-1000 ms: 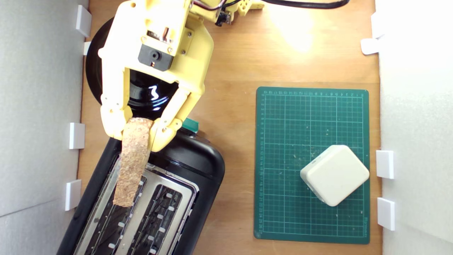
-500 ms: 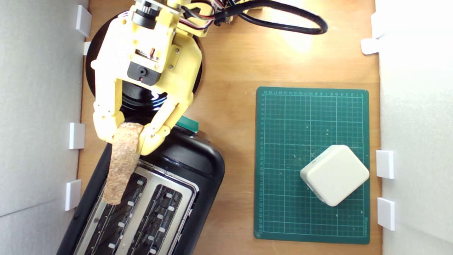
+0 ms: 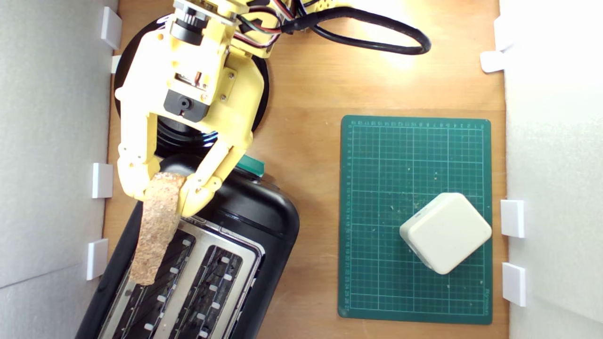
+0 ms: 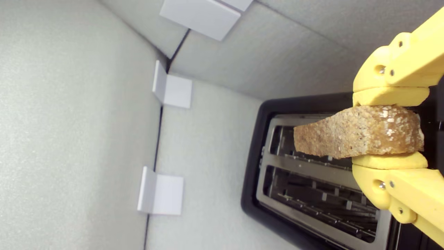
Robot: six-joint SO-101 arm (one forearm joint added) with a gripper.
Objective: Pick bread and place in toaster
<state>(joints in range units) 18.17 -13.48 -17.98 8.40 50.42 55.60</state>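
We look down on a wooden tabletop point(image 3: 306, 94) walled on both sides by pale foam panels point(image 3: 52, 141). A yellow robot arm point(image 3: 188, 80) reaches in from the far edge, and its gripper point(image 3: 158, 195) is clamped on one end of a slice of bread point(image 3: 153, 230), one yellow finger pressed against each flat side. We see the slice edge-on as a rough brown strip of crust, running from the gripper out over the toaster.

The toaster point(image 3: 264, 221), black with a silver metal top and two long slots, sits at an angle in the near corner of the table on the exterior view's left. The bread hangs above the slot nearer the foam wall, its free end reaching over that slot's outer rim. We cannot tell from either view whether the slice touches the metal. A green lever knob point(image 3: 252, 165) shows at the toaster's far end, just beside the gripper.

Behind the gripper a round glossy black plate point(image 3: 123, 70) lies near the table's far edge, mostly hidden by the arm. A black cable point(image 3: 377, 42) loops across the wood there.

Toward the exterior view's right lies a green cutting mat point(image 3: 400, 155) with a printed grid. A white rounded square block point(image 3: 445, 233) rests on the mat's near half.

From the wrist view we see the bread point(image 4: 357, 132) pinched between the two yellow fingertips point(image 4: 390, 96), with the toaster's point(image 4: 256, 194) open slots below it.
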